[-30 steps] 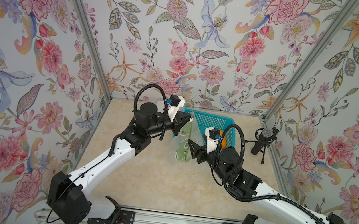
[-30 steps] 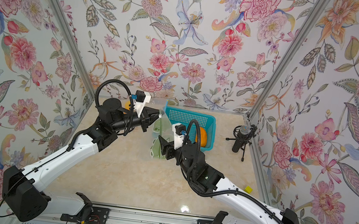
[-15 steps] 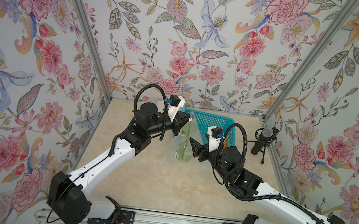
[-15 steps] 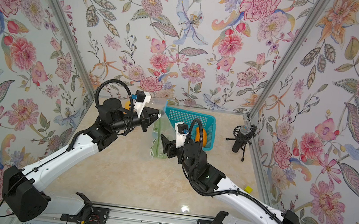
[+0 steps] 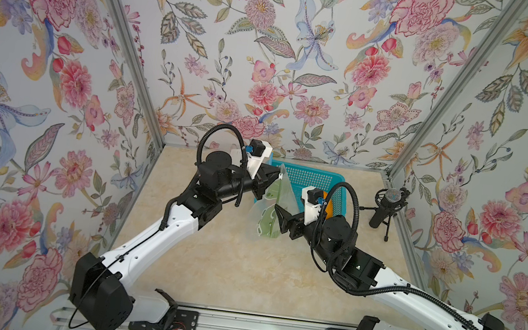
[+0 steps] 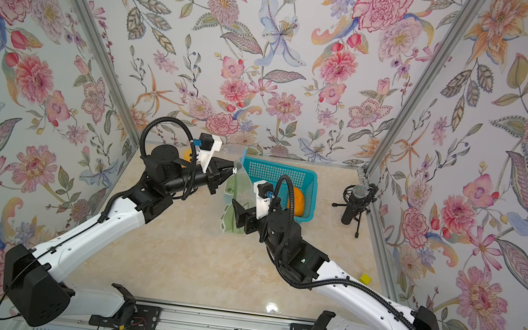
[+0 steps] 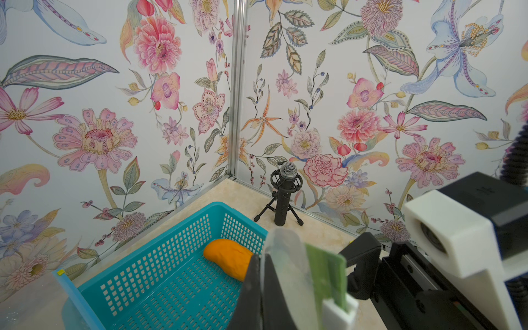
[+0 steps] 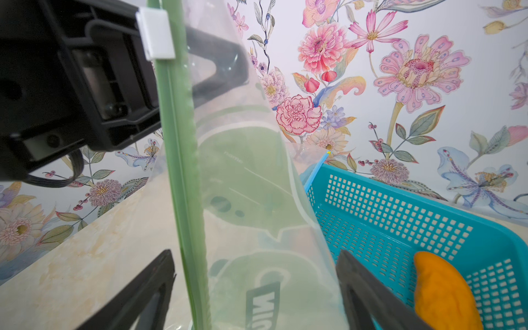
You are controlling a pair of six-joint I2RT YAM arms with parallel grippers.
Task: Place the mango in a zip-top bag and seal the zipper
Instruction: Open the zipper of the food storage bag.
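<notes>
The left gripper (image 5: 275,175) is clamped on the top corner of the bag (image 5: 267,207), just beside the white slider (image 8: 155,33), and the bag hangs from that corner. The right gripper (image 8: 255,254) has its jaws wide apart, one on each side of the bag's lower part with the green zipper (image 8: 183,171) between them; neither visibly presses the plastic. The mango (image 8: 443,291) lies in the blue basket (image 8: 400,217), outside the bag, just beyond one right finger (image 8: 368,294) and well apart from the left gripper.
</notes>
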